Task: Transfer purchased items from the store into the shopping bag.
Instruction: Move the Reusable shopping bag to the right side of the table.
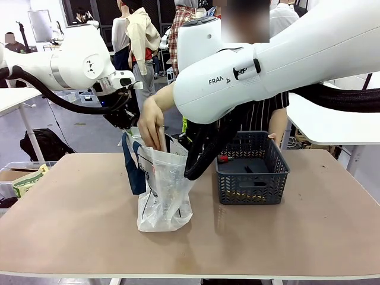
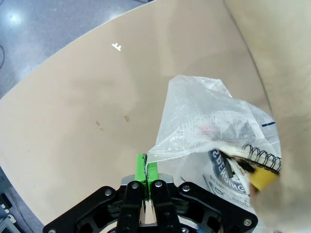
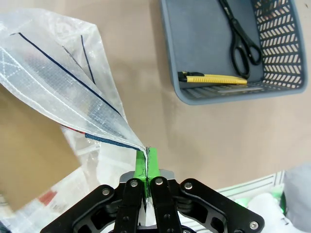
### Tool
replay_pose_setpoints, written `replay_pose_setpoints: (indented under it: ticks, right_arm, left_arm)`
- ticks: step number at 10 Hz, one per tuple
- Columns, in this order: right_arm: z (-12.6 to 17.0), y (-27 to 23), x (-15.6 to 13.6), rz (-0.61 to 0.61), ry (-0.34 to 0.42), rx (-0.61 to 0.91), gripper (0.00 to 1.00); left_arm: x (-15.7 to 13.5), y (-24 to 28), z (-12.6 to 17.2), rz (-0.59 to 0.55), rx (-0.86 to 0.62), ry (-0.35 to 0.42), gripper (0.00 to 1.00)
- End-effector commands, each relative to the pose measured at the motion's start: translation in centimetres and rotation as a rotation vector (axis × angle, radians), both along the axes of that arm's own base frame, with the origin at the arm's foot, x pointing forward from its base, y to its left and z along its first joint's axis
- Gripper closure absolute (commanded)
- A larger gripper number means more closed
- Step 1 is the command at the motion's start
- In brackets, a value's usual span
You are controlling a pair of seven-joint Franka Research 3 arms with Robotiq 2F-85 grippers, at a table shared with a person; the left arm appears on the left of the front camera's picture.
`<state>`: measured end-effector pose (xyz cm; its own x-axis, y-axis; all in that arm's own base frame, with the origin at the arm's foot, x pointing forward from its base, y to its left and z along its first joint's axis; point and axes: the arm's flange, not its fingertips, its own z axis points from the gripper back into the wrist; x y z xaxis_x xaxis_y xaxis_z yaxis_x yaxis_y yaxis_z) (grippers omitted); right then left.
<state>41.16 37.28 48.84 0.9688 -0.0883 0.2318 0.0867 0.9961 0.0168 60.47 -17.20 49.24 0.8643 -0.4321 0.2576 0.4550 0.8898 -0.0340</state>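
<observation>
The shopping bag (image 1: 161, 193), translucent white with navy trim, stands open on the table left of centre. My left gripper (image 2: 146, 169) is shut on one edge of its mouth, and it hangs at the bag's far left (image 1: 130, 126). My right gripper (image 3: 147, 159) is shut on the opposite edge of the bag (image 3: 58, 73). A person's hand (image 1: 151, 127) reaches down into the mouth. Through the plastic I see a spiral-bound thing (image 2: 262, 158) and a yellow thing (image 2: 262, 180). The store, a blue-grey basket (image 1: 252, 187), stands to the right and holds black scissors (image 3: 243, 39) and a yellow-and-black cutter (image 3: 214, 79).
The tan table (image 1: 71, 208) has free room left of the bag and along its front edge. My right arm's big white link (image 1: 249, 77) fills the upper middle of the front view. A box of goods (image 1: 24, 181) sits beyond the table's left edge.
</observation>
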Motion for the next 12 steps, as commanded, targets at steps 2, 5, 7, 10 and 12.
replay_pose_setpoints:
  ticks: [2, 5, 7, 10, 12]
  right_arm:
    - [-0.1, -0.09, -0.09, 0.007, -0.001, -0.004, 1.0]
    - [-0.1, -0.09, -0.09, 0.007, -0.001, -0.004, 1.0]
    - [-0.1, -0.09, -0.09, 0.007, -0.001, -0.004, 1.0]
    - [-0.1, -0.09, -0.09, 0.007, -0.001, -0.004, 1.0]
    - [-0.1, -0.09, -0.09, 0.007, -0.001, -0.004, 1.0]
  left_arm:
    - [0.01, 0.16, 0.06, 0.005, 0.0, -0.007, 1.0]
    - [0.01, 0.16, 0.06, 0.005, 0.0, -0.007, 1.0]
    - [0.01, 0.16, 0.06, 0.005, 0.0, -0.007, 1.0]
    - [0.01, 0.16, 0.06, 0.005, 0.0, -0.007, 1.0]
    - [0.01, 0.16, 0.06, 0.005, 0.0, -0.007, 1.0]
